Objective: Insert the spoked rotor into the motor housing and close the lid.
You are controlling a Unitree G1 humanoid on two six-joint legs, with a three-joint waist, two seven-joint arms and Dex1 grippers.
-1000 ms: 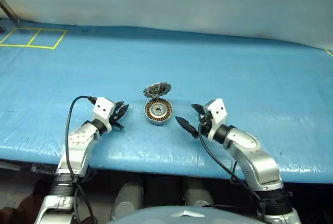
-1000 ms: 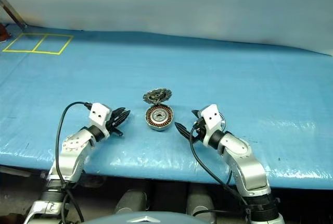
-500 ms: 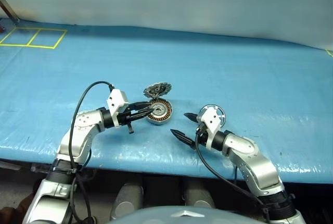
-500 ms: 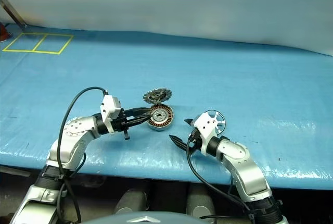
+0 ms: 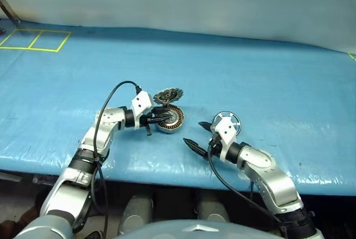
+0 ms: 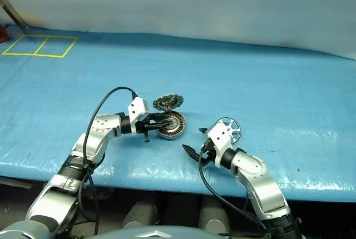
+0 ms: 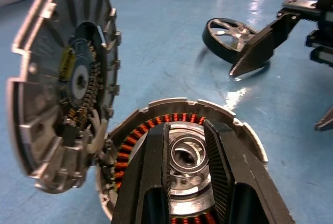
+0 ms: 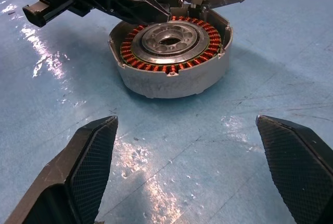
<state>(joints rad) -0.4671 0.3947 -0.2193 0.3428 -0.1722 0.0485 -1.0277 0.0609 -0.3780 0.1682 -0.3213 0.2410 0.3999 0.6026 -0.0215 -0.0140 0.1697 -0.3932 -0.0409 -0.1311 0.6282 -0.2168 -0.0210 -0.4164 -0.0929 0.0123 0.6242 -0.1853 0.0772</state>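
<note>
The left claw (image 5: 165,118) has swung in from the tabletop's near left, where it hovered a second ago beside the motor housing (image 5: 169,119), and now reaches right over that housing. Its two black fingers (image 7: 156,177) stand only a little apart, holding nothing, their tips lying across the ring of copper windings with the pale hub and its bearing showing in the gap between them. Whether the tips actually touch the metal cannot be told. Just beyond this claw, on the housing's far rim, the hinged lid (image 5: 168,95) stands up and open, its finned inner face turned toward the fingers.

The right claw (image 5: 198,133) is spread as wide as it goes and grips nothing. It sits nearer the tabletop's front edge than a second ago, and that shift has uncovered the spoked rotor (image 5: 226,122), which lay hidden behind the wrist then; the rotor now rests flat on the blue tabletop (image 5: 267,83) just behind and to the outer side of this claw, untouched. The housing lies straight ahead of the right claw, a short way off, framed between its two open fingertips (image 8: 91,156).

The housing, lid and tabletop have not moved.
</note>
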